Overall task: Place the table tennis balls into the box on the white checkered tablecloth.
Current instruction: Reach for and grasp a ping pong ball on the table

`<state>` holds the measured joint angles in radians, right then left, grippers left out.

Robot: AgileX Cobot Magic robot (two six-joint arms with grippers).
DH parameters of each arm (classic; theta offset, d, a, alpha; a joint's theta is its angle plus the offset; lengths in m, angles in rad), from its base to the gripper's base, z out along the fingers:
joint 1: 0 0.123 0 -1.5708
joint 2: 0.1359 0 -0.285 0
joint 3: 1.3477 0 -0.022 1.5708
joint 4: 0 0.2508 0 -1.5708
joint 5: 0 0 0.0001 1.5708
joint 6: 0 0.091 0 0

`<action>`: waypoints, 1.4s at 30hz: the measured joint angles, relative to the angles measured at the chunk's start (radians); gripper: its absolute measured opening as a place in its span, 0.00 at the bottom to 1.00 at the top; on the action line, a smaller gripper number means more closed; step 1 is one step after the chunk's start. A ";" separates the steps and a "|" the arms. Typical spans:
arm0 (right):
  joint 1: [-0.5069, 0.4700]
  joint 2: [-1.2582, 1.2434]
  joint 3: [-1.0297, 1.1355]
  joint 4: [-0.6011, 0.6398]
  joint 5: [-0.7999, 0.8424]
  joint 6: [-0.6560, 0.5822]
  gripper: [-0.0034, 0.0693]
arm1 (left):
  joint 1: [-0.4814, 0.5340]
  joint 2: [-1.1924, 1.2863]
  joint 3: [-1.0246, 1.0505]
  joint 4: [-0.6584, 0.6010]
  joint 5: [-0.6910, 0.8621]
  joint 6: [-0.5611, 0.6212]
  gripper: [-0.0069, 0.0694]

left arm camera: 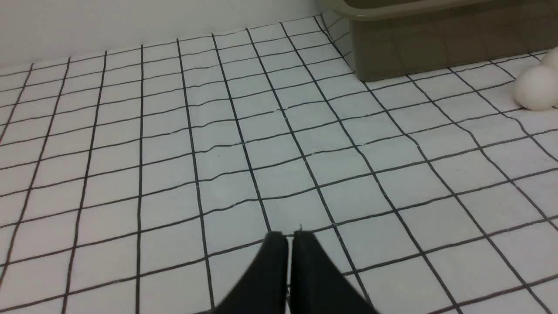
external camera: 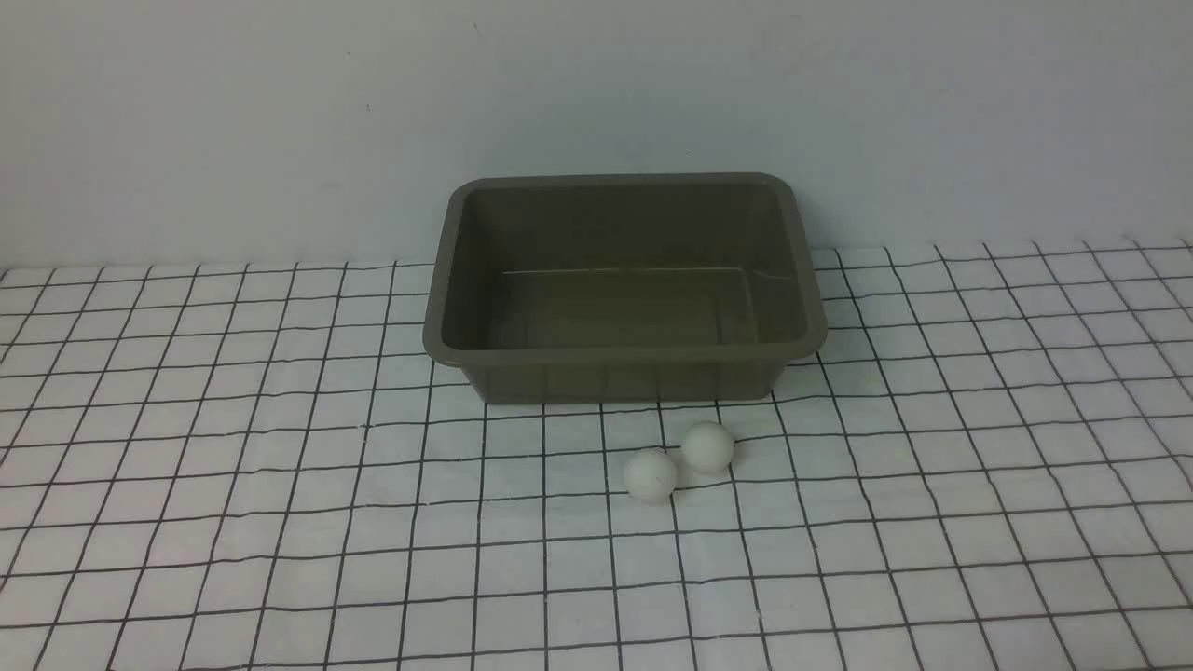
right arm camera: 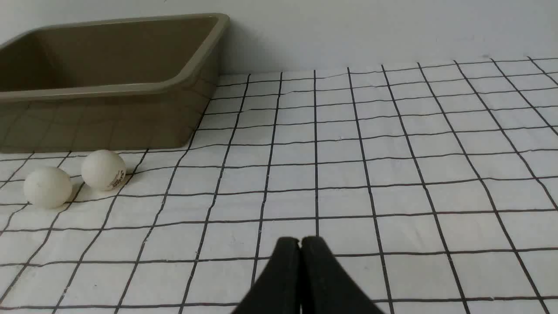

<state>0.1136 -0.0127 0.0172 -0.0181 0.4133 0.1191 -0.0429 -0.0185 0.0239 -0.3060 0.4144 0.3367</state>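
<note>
Two white table tennis balls lie close together on the white checkered tablecloth, just in front of the box: one nearer, one closer to the box. The olive-brown box stands open and empty at the back centre. In the right wrist view the balls lie by the box; one carries a small dark print. The right gripper is shut and empty, far from them. The left gripper is shut and empty; a ball and the box show far off. Neither gripper shows in the front view.
A plain pale wall rises right behind the box. The tablecloth is slightly wrinkled and reaches the side and bottom edges of the view.
</note>
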 joint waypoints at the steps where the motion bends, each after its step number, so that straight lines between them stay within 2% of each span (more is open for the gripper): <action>1: 0.000 0.000 0.000 0.000 0.000 0.000 0.02 | 0.000 0.000 0.000 0.000 0.000 0.000 0.09; 32: 0.000 0.000 0.000 0.002 -0.001 0.003 0.02 | 0.000 0.000 0.000 0.000 0.000 0.000 0.09; 35: 0.000 0.000 0.003 0.079 -0.030 0.062 0.02 | 0.000 0.000 0.000 0.000 0.000 0.000 0.09; 39: 0.000 0.000 0.011 0.342 -0.129 0.182 0.02 | 0.000 0.000 0.000 0.000 0.000 0.000 0.09; 42: 0.000 0.000 0.011 0.456 -0.178 0.215 0.02 | 0.000 0.000 0.000 0.000 0.000 0.000 0.09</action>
<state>0.1136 -0.0127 0.0286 0.4377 0.2354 0.3337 -0.0429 -0.0185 0.0239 -0.3060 0.4144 0.3367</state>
